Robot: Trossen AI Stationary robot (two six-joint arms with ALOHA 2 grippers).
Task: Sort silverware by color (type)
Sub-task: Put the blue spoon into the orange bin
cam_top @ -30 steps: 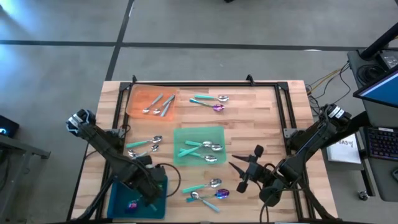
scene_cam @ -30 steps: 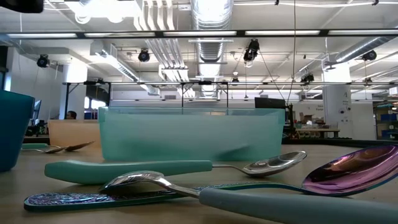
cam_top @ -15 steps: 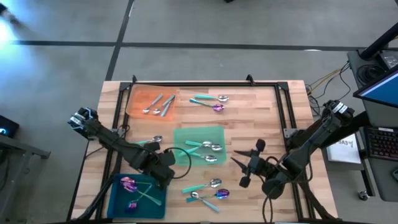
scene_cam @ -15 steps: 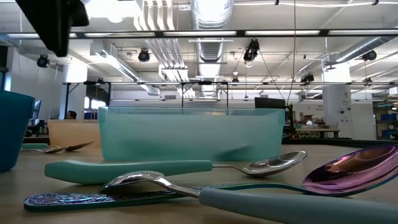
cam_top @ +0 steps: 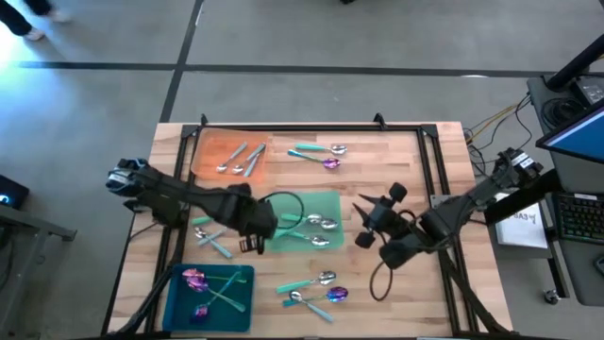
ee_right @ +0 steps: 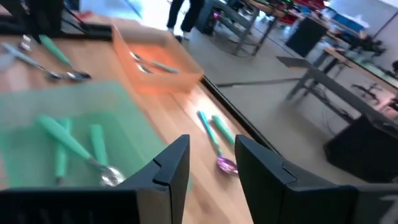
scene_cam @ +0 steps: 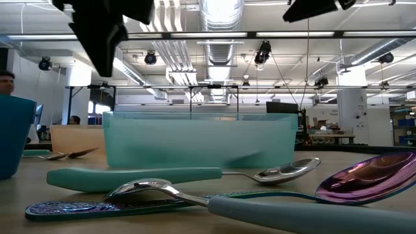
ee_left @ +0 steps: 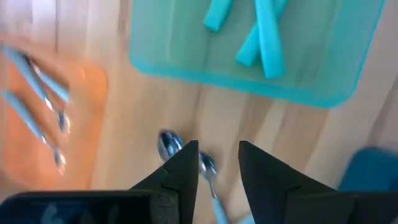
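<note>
Wooden table [cam_top: 396,170], both hands empty, raised

bins [cam_top: 215,153]: 3 | spoons on table [cam_top: 316,158]: count unclear | arms: 2

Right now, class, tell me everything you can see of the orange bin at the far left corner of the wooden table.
The orange bin is a translucent, open rectangle with rounded corners and fairly tall upright walls, plastic by its look. It lies flat on the wooden table at its far left corner, just inside the black frame. Several silver spoons with light blue-grey handles lie slanted inside it, near its right side. Neither gripper touches it.
</note>
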